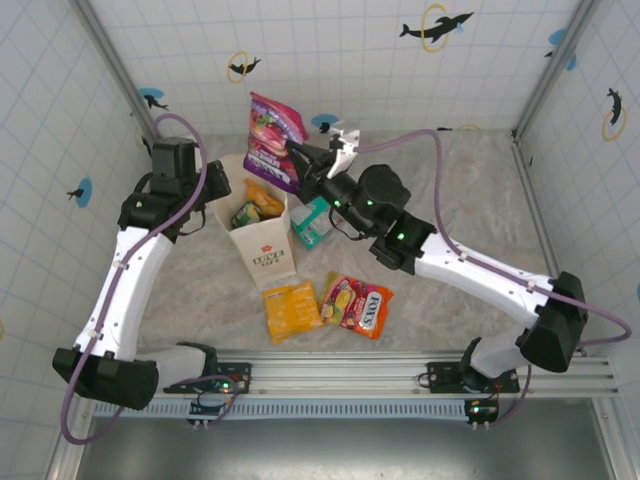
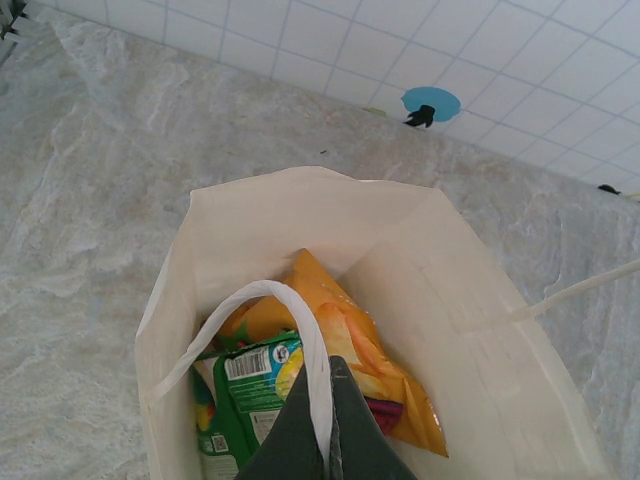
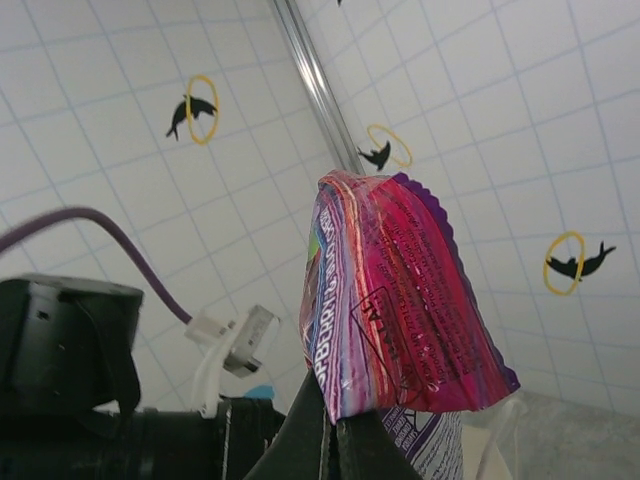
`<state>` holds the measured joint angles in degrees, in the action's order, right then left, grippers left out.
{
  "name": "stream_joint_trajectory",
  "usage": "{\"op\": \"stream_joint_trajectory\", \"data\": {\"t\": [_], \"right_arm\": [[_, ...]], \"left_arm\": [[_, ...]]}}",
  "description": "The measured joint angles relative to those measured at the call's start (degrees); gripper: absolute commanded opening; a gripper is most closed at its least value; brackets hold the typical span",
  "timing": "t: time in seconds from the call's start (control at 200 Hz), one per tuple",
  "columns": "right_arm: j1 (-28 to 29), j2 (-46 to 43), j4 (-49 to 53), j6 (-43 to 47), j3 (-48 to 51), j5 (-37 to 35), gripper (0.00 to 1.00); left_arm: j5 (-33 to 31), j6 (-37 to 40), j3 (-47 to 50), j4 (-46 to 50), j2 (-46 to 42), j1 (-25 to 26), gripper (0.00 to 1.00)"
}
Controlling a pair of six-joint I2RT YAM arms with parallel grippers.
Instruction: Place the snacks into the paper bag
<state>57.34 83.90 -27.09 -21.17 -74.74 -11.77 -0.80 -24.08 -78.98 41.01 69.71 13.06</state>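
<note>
Nearest the arm bases, an orange-yellow packet [image 1: 291,311] and the FOX'S packet [image 1: 357,305] lie flat on the table [image 1: 460,190], side by side just in front of the paper bag [image 1: 268,250], so we count them as waiting their turn. The bag stands upright and open, and inside it we see an orange packet [image 2: 350,345] and a green packet [image 2: 240,395] already dropped in. Our left gripper [image 2: 333,378] is pressed together on the bag's white cord handle [image 2: 305,335], which we take to be steadying the mouth. A teal packet [image 1: 313,222] lies on the table just beside the bag, on the right arm's side. Beyond the bag's far rim and raised off the table, our right gripper [image 3: 332,418] pinches the purple-pink packet [image 3: 400,290] by its side edge, holding it upright. We judge the step in hand to be carrying this packet to the bag. The next move calls for bringing it over the opening, lowering it between the walls clear of the handle, and only then letting go. The packet looks wide against the mouth, so we would send it in edge first.
</note>
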Motion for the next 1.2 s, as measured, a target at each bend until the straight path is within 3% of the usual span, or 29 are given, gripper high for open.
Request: {"op": "stream_joint_trajectory", "data": {"t": [0.24,0.736,0.806,0.886,0.931,1.201], "right_arm": [[0.04,6.60,2.36,0.24,-2.01,-0.44,0.00],[0.31,11.43,5.11,1.27,-5.46,-0.81,0.00],[0.37,11.96,5.18,1.27,-5.51,-0.70,0.07],[0.42,13.03,6.01,1.25,-6.60,-0.26,0.30],[0.42,13.70,6.32,1.42,-7.43,0.11,0.35],[0.42,14.01,6.32,1.70,-8.22,1.33,0.39]], "left_arm": [[0.00,0.00,0.00,0.00,-0.11,0.00,0.00],[0.00,0.02,0.00,0.00,-0.61,0.00,0.00],[-0.02,0.02,0.00,0.00,-0.61,0.00,0.00],[0.00,0.02,0.00,0.00,-0.61,0.00,0.00],[0.00,0.02,0.00,0.00,-0.61,0.00,0.00],[0.00,0.02,0.00,0.00,-0.61,0.00,0.00]]}}
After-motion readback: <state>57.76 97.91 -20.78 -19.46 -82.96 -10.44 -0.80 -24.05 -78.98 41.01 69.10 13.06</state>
